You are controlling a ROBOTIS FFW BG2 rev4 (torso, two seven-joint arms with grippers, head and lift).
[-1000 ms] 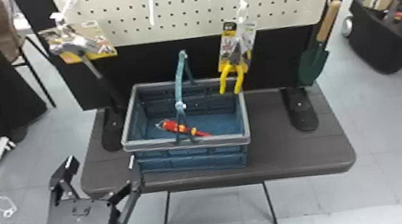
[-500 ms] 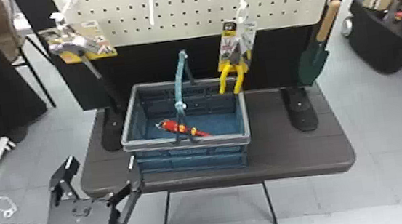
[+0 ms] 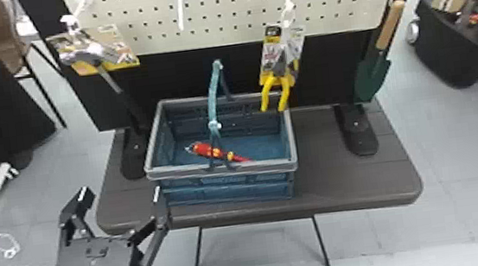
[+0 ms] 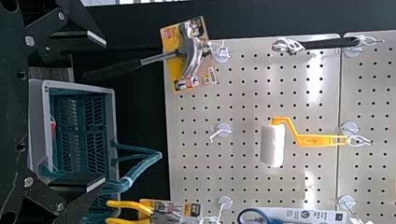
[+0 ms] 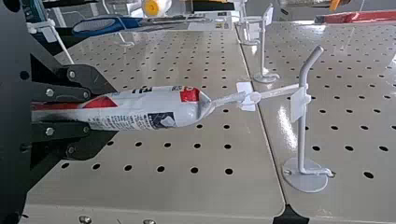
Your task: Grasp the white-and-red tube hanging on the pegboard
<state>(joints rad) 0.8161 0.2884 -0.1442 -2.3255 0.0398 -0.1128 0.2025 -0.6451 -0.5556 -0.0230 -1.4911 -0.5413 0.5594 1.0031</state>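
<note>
In the right wrist view, the white-and-red tube [image 5: 144, 108] hangs by a white tie from a pegboard hook [image 5: 302, 116]. My right gripper [image 5: 88, 109] is shut on the tube, one finger on each side of its lower part. In the head view my left gripper [image 3: 121, 195] stands at the lower left, before the table's front left corner, with its fingers wide apart and nothing between them. The left wrist view has the left gripper [image 4: 100, 112] open as well, with the basket in the background beyond it.
A blue-grey basket [image 3: 223, 173] holding a red tool [image 3: 210, 150] stands on the dark table [image 3: 334, 175]. Hammer [image 3: 106, 72], yellow-handled pliers [image 3: 278, 88] and trowel [image 3: 374, 74] hang from the pegboard [image 3: 228, 14]. A paint roller [image 4: 272, 145] hangs higher up.
</note>
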